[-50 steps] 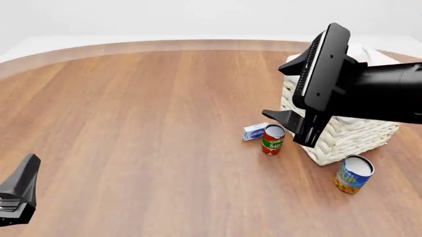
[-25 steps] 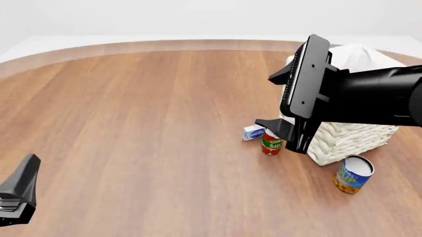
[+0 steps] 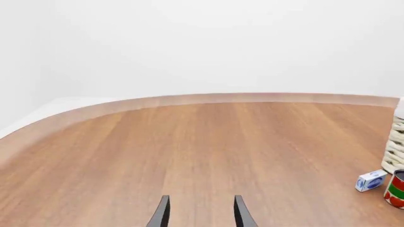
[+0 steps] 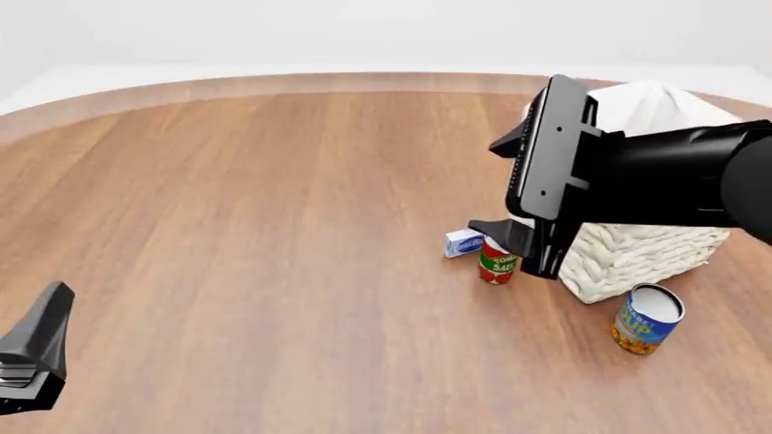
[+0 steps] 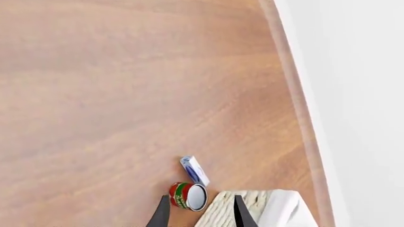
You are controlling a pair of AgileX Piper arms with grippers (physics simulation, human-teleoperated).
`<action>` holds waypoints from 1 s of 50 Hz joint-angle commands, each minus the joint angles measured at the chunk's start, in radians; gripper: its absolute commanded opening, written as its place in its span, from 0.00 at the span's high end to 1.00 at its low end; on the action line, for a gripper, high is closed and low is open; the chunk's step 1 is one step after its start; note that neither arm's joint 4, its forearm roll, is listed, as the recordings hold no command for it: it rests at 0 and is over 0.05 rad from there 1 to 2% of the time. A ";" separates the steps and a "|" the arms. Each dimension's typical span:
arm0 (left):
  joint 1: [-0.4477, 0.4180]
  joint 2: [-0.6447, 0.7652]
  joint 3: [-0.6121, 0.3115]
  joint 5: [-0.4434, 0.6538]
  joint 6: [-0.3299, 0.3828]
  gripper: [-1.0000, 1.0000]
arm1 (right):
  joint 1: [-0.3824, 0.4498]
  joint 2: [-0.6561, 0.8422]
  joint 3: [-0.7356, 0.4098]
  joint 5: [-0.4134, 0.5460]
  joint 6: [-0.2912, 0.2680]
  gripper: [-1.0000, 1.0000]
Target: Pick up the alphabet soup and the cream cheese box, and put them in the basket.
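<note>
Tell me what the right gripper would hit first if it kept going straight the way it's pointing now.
Probably the basket: in the right wrist view the right gripper has its open fingers straddling the basket's near corner, with the red can just beside one fingertip. Depth is hard to judge, so the can could be grazed first.

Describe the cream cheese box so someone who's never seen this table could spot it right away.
Find the big wicker basket on the right side of the table. A red and green can stands just left of it; the cream cheese box lies beside that can. It is the only flat, white-and-blue item.
</note>
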 commanded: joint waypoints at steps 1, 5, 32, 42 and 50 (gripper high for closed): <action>0.000 0.000 0.000 0.000 0.000 0.00 | -0.026 0.041 -0.016 0.004 -0.037 0.00; 0.000 0.000 0.000 0.000 0.000 0.00 | -0.034 0.070 -0.029 0.006 -0.049 0.00; 0.000 0.000 0.000 0.000 0.000 0.00 | -0.059 0.253 -0.211 0.168 -0.083 0.00; 0.000 0.000 0.000 0.000 0.000 0.00 | -0.058 0.312 -0.245 0.221 -0.115 0.00; 0.000 0.000 0.000 0.000 0.000 0.00 | -0.061 0.343 -0.282 0.251 -0.132 0.00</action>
